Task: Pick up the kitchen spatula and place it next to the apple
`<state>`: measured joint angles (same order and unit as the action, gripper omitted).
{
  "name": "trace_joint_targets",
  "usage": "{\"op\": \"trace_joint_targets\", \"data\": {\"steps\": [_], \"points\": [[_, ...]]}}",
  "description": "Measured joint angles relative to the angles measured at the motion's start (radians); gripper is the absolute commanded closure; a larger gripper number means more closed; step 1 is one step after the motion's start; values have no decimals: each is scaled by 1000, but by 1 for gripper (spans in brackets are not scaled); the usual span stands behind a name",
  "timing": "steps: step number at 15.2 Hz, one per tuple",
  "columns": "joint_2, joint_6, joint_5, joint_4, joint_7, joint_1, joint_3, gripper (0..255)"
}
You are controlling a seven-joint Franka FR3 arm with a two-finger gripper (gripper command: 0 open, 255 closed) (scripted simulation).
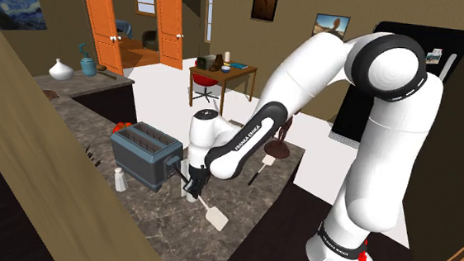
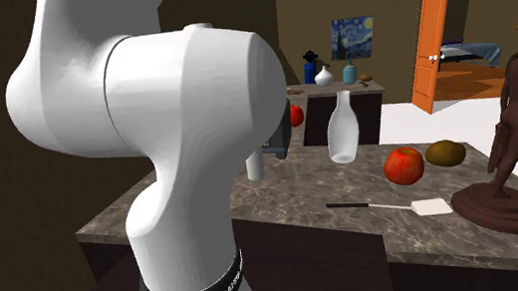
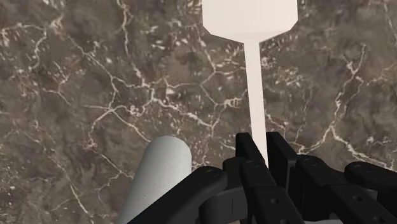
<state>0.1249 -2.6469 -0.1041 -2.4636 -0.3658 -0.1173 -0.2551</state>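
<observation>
My gripper (image 3: 262, 145) is shut on the thin pale handle of a white spatula (image 3: 256, 76). Its flat blade (image 3: 249, 18) points away from the fingers over the dark marble counter (image 3: 89, 95). In the shoulder view the gripper (image 1: 192, 189) hangs just in front of the toaster, and the spatula (image 1: 213, 216) slants down from it toward the counter's near edge. I cannot tell if the blade touches the counter. The red apple (image 2: 404, 165) sits on the counter beside a brown round thing (image 2: 445, 152).
A grey toaster (image 1: 144, 153) and a small white shaker (image 1: 120, 179) stand by the gripper. A second spatula with a black handle (image 2: 394, 204) lies in front of the apple, next to a brown statue (image 2: 516, 130). A white bottle (image 2: 342, 128) stands nearby.
</observation>
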Motion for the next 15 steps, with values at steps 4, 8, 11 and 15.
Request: {"op": "trace_joint_targets", "data": {"steps": [4,8,11,15], "points": [[-47,56,31,11,24,4,-7,255],[-93,97,58,8,54,11,-7,255],[-104,91,72,-7,136,49,28,255],[-127,92,94,-27,262,105,81,255]]}}
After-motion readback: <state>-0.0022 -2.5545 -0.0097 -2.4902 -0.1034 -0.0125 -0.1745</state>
